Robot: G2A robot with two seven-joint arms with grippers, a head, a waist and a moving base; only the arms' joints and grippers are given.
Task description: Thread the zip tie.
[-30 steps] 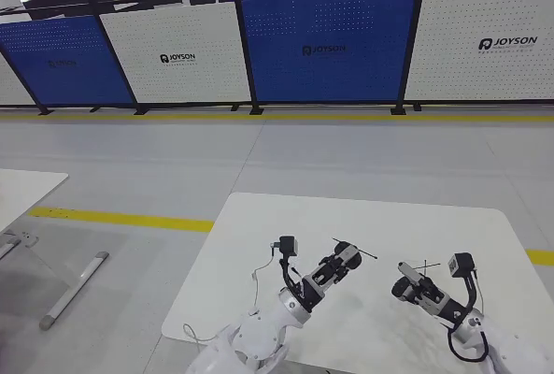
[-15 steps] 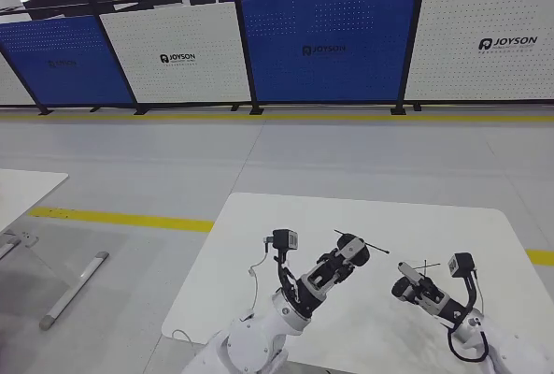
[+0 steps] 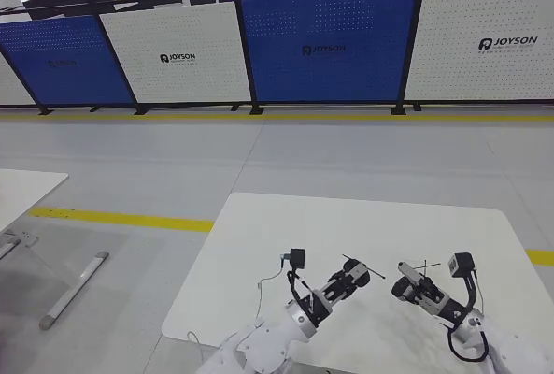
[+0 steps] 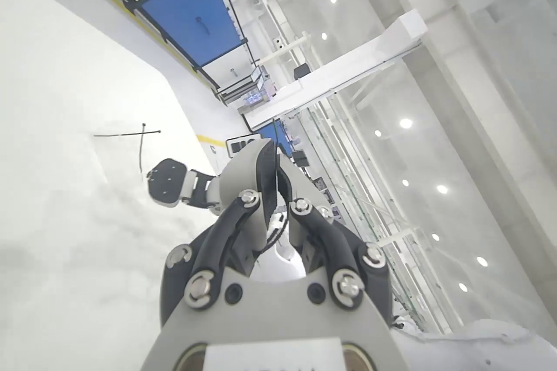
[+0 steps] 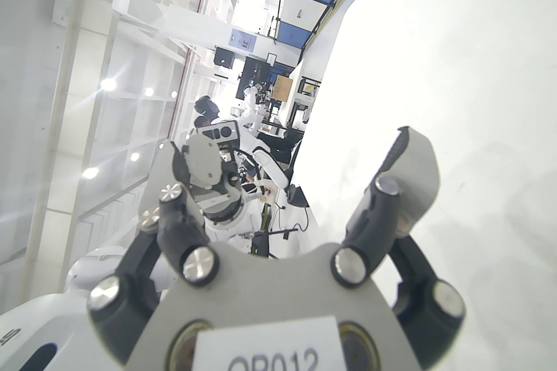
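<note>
Pinches the zip tie [image 3: 363,267] crosswise in the closed left claw [image 3: 355,274], over the counter [image 3: 286,234], both ends poking out. Brings it lower and nearer the right claw [image 3: 401,283] than a second ago; keeps that one gaping, empty, unmoved. Suggests a handover or two-handed threading next. Leaves two spare ties [image 3: 426,268] crossed beside the right claw. Shows logos on the back panels [image 3: 183,56] and a printed tag [image 5: 265,346] on the right wrist, unread here.

Grey floor [image 3: 164,159], yellow line [image 3: 118,220], blue and white panels [image 3: 328,47] — ceiling lights [image 4: 405,123] overhead
</note>
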